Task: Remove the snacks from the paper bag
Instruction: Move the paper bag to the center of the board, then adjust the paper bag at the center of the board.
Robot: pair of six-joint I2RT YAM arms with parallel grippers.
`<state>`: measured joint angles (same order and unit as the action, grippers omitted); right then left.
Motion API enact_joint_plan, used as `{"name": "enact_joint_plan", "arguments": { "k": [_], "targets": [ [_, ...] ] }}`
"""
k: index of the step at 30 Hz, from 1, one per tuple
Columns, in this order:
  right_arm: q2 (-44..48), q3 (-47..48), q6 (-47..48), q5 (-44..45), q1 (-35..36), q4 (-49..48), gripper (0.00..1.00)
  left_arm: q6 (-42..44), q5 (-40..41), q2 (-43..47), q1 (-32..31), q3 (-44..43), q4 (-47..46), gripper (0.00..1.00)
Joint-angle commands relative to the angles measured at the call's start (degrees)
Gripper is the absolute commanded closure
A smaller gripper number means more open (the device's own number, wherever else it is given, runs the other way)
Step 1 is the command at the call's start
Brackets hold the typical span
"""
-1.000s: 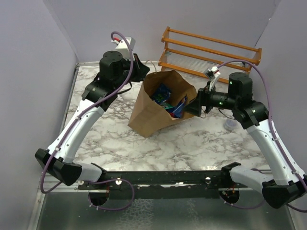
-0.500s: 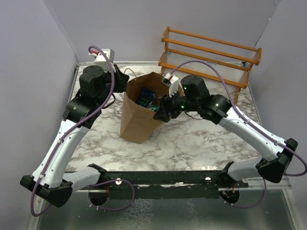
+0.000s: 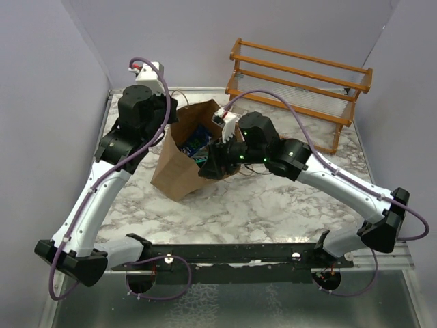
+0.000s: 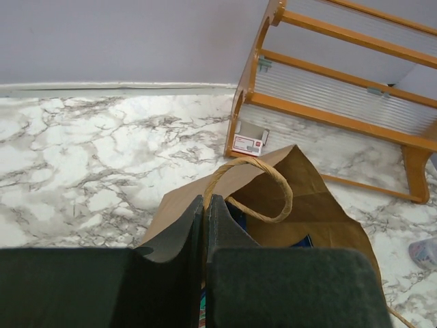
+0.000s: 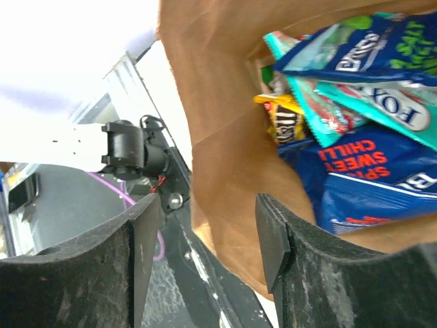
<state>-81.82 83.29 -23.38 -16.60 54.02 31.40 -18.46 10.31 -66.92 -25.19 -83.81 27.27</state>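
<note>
The brown paper bag (image 3: pixel 174 171) stands tilted left of the table's middle, its mouth open upward. Blue, teal and yellow snack packets (image 3: pixel 194 140) lie inside; in the right wrist view they show as a blue packet (image 5: pixel 369 181), a teal one (image 5: pixel 355 102) and a yellow one (image 5: pixel 281 116). My left gripper (image 3: pixel 172 130) is shut on the bag's loop handle (image 4: pixel 276 195). My right gripper (image 3: pixel 210 167) is open at the bag's front right edge, and the bag's wall (image 5: pixel 218 137) lies between its fingers.
An orange wooden rack (image 3: pixel 300 75) stands at the back right. A small pale box with a red mark (image 4: pixel 248 144) lies at the rack's foot. A clear cup (image 4: pixel 425 253) sits to the right of the bag. Grey walls close in the table.
The bag has slid left and tilted, held by my left gripper. My right arm has swung left across the table, and its open gripper now sits at the bag's front edge.
</note>
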Motion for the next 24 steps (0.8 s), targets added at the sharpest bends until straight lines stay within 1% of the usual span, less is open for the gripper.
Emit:
{"name": "enact_joint_plan", "arguments": {
  "k": [1, 4, 7, 9, 12, 14, 16, 19, 20, 22, 24],
  "targets": [
    [-3.39, 3.09, -1.38, -3.65, 2.83, -3.52, 0.39, 1.7, -6.14, -0.74, 0.48, -2.67, -8.21, 1.0],
    [-2.95, 4.02, -1.24, -4.13, 2.92, -3.85, 0.35, 3.16, -12.55, -0.3, 0.49, -1.75, -11.35, 1.0],
    [-1.63, 6.19, 0.28, -0.59, 2.86, -1.58, 0.31, 4.03, -19.82, 1.11, 0.47, 0.37, -15.12, 1.0],
    [-1.01, 7.64, 0.94, 3.66, 2.85, 1.17, 0.31, 4.02, -22.92, 1.72, 0.49, 1.31, -16.66, 1.0],
    [1.28, 6.54, -1.37, 14.51, 2.86, 5.0, 0.33, 3.87, -23.29, 2.0, 0.49, 2.08, -16.98, 1.0],
    [3.54, 4.87, -3.79, 19.53, 2.93, 6.84, 0.34, 4.45, -22.63, 2.2, 0.48, 2.51, -16.57, 1.0],
    [6.91, 2.67, -4.7, 20.58, 2.87, 7.24, 0.35, 5.1, -23.0, 2.43, 0.49, 3.12, -16.86, 1.0],
    [13.4, -2.57, -6.69, 21.83, 2.93, 4.95, 0.35, 6.11, -25.32, 2.64, 0.43, 4.39, -18.12, 1.0],
    [15.45, -4.13, -7.06, 23.41, 2.92, 4.72, 0.33, 6.35, -26.4, 2.66, 0.46, 4.78, -18.72, 1.0],
    [17.6, -6.13, -8.44, 28.94, 2.89, 5.99, 0.23, 6.73, -28.51, 2.62, 0.49, 5.56, -19.87, 1.0],
    [17.01, -6.36, -9.1, 34.11, 2.92, 8.56, 0.22, 6.89, -29.49, 2.26, 0.47, 5.93, -20.74, 1.0]
  ]
}}
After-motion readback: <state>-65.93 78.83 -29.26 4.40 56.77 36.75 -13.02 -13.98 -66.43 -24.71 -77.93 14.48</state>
